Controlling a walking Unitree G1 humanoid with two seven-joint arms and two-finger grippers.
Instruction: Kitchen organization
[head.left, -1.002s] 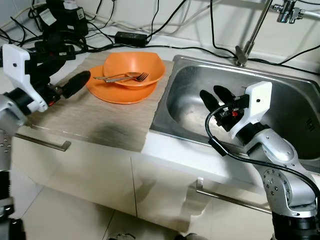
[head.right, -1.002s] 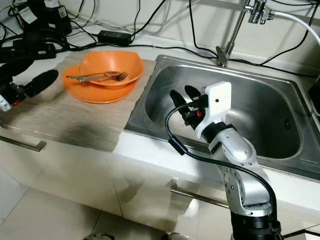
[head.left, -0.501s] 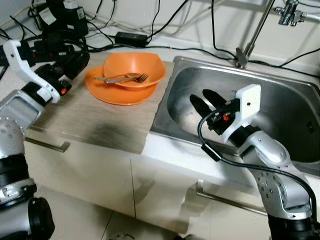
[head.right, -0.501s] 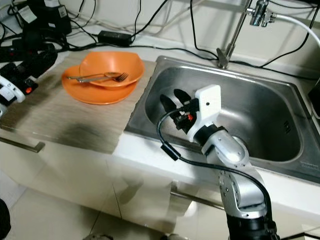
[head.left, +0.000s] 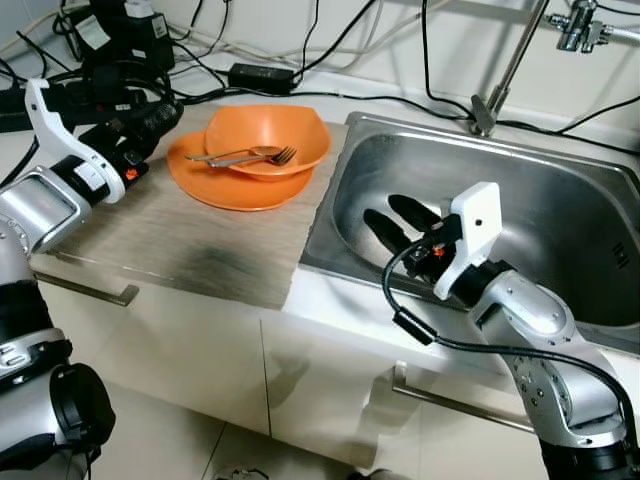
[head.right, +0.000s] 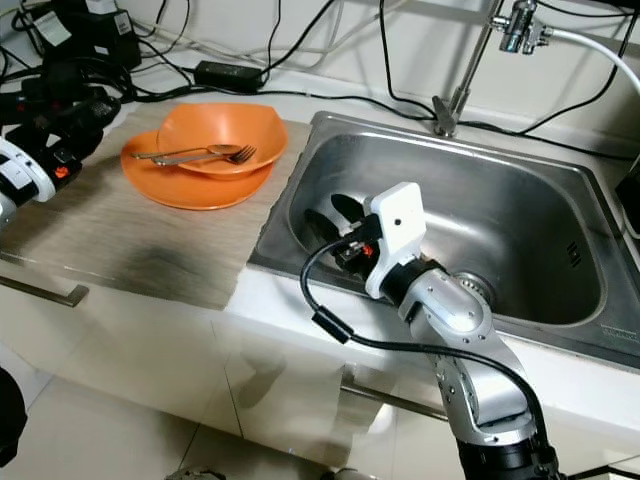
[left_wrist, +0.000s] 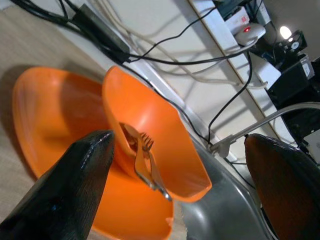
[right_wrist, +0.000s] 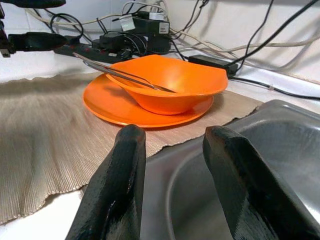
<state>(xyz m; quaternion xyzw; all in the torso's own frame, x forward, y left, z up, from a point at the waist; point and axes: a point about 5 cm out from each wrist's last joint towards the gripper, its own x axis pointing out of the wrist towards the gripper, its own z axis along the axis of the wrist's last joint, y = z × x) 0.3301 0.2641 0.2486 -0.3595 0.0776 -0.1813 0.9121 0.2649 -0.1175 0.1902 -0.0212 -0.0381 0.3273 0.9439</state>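
Dishes: We see a shallow orange plastic plate on the beige woven mat, with a deep orange bowl stacked on it, just left of the stainless steel sink.
Cutlery: A metal spoon and a metal fork lie across the bowl, handles pointing out over its left rim.
Left gripper: Our left gripper hovers over the mat's left end near the plate rim, its black fingers spread wide and holding nothing, aimed at the bowl.
Right gripper: Our right gripper hovers above the sink's left part, fingers moderately apart and empty, pointing toward the dishes.
Clutter: Black cables and power bricks crowd the counter behind the mat.
Step in hand: We judge we are lining up to lift the stack or its cutlery toward the sink.
Doing it well: We should take the bowl by its near rim, one finger inside and one outside, clear of the cutlery handles.
Carrying: Keep the bowl level so spoon and fork do not slide out.
Risk: Smooth plastic may slip, and the plate could drag along with the bowl; the cables behind could snag our left wrist.
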